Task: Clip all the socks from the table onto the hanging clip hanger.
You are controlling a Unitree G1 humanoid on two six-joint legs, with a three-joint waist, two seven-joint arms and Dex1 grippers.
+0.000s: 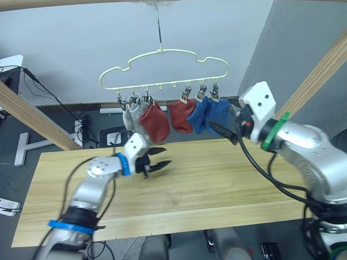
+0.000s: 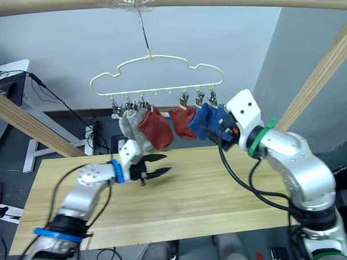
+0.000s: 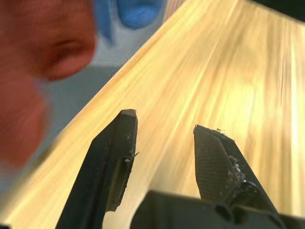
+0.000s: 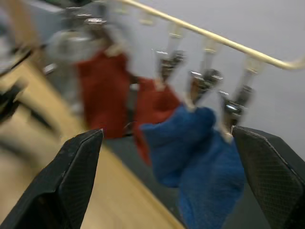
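While you look at the clip hanger point(image 1: 163, 66), you see the socks point(image 1: 174, 117) hanging in a row from the clips on its lower bar: grey, grey, rust-red, rust-red, blue, blue. Below the clip hanger lies the table point(image 1: 232, 188). The left gripper point(image 1: 161, 156) hovers just under the grey and rust-red socks, its fingers apart and holding nothing. The right gripper point(image 4: 167, 176) is near the blue socks, its fingers wide apart.
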